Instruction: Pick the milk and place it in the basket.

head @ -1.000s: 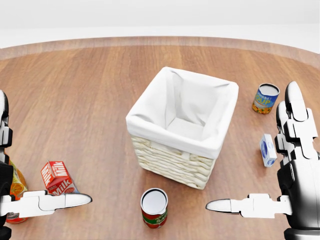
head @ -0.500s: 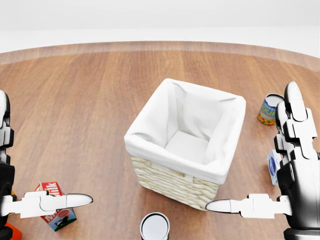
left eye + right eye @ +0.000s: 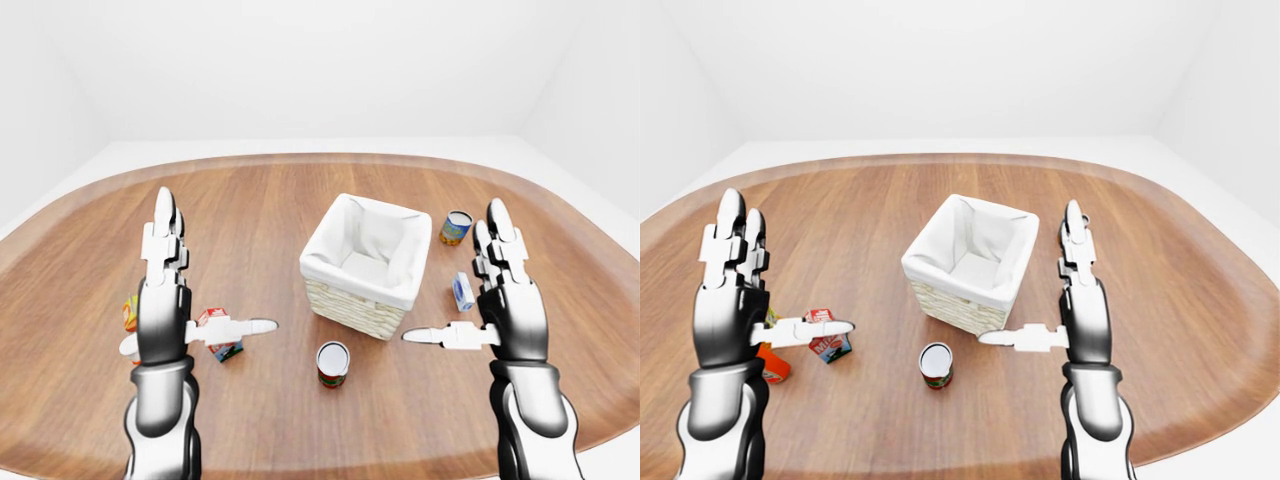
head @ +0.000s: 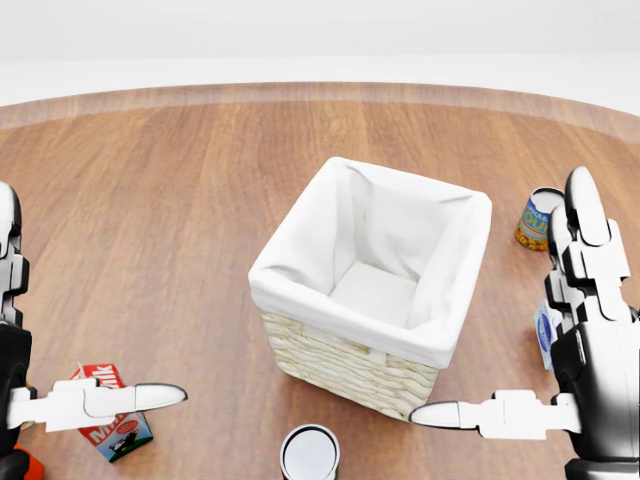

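Observation:
The milk (image 4: 108,428) is a small red-and-white carton standing on the wooden table at the lower left of the head view, partly behind my left thumb (image 4: 150,397). The basket (image 4: 338,362), wicker with a white cloth liner, sits in the middle and shows nothing inside. My left hand (image 3: 215,260) is open and raised, fingers upright, thumb stretched sideways just over the carton without gripping it. On the other side of the basket my right hand (image 4: 497,293) is held up the same way, open and holding nothing.
A red-labelled can (image 3: 332,363) stands just below the basket. A blue-and-yellow can (image 3: 456,227) and a small blue-and-white carton (image 3: 462,291) lie right of it. An orange carton (image 3: 772,365) sits left of the milk. The table's rim (image 3: 300,160) curves round at the top.
The camera moved: the whole table scene slid down the head view, so the milk and the red can now sit at the bottom edge. Both hands stay open, barely shifted.

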Motion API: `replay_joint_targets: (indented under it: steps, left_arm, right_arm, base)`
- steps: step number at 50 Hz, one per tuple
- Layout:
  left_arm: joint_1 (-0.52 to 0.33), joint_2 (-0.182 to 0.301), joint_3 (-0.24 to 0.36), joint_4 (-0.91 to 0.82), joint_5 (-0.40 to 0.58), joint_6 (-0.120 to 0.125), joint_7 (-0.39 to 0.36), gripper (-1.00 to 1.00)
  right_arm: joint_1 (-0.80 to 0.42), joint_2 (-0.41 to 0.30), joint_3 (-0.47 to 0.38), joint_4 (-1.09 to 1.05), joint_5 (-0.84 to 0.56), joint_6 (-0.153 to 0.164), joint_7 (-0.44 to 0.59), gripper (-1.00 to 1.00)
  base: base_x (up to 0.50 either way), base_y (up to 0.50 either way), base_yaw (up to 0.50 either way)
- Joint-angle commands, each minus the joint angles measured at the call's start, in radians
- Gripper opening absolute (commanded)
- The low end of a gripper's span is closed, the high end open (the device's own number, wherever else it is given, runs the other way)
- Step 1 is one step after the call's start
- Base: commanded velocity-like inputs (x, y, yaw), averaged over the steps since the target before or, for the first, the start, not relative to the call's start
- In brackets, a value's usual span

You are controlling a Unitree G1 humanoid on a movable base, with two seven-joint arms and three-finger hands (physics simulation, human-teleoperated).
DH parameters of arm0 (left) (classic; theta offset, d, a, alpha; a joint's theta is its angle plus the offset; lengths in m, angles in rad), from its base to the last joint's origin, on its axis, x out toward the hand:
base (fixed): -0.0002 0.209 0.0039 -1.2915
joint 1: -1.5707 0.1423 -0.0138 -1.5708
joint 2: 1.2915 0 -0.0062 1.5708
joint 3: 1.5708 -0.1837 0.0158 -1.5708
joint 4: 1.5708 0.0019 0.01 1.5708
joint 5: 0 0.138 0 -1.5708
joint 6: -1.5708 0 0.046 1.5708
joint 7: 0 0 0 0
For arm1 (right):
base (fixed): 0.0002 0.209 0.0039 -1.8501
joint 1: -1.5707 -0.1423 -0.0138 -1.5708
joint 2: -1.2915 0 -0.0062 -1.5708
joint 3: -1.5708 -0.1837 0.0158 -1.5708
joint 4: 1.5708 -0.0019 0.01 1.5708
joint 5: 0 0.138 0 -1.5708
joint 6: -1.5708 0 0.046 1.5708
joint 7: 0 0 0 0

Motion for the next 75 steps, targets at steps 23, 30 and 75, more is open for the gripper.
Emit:
replay_joint_targets:
  steps: [23,30,75]
  left_arm:
    - [-0.099,0.064,0.068,0.236,-0.027,-0.001,0.023,1.0]
    - [-0.093,0.066,0.058,0.285,0.003,-0.001,0.022,1.0]
    - [-0.151,0.094,0.059,0.434,0.03,-0.001,0.088,1.0]
  right_arm:
    - [0.012,0.003,0.004,0.004,0.007,-0.029,0.002,1.0]
    - [0.01,0.002,0.002,0.008,0.007,-0.031,0.0,1.0]
    - [0.018,0.003,0.015,0.014,0.001,-0.042,0.0,1.0]
  base:
    - [0.0,0.0,0.0]
    - [0.0,0.0,0.0]
    - [0.0,0.0,0.0]
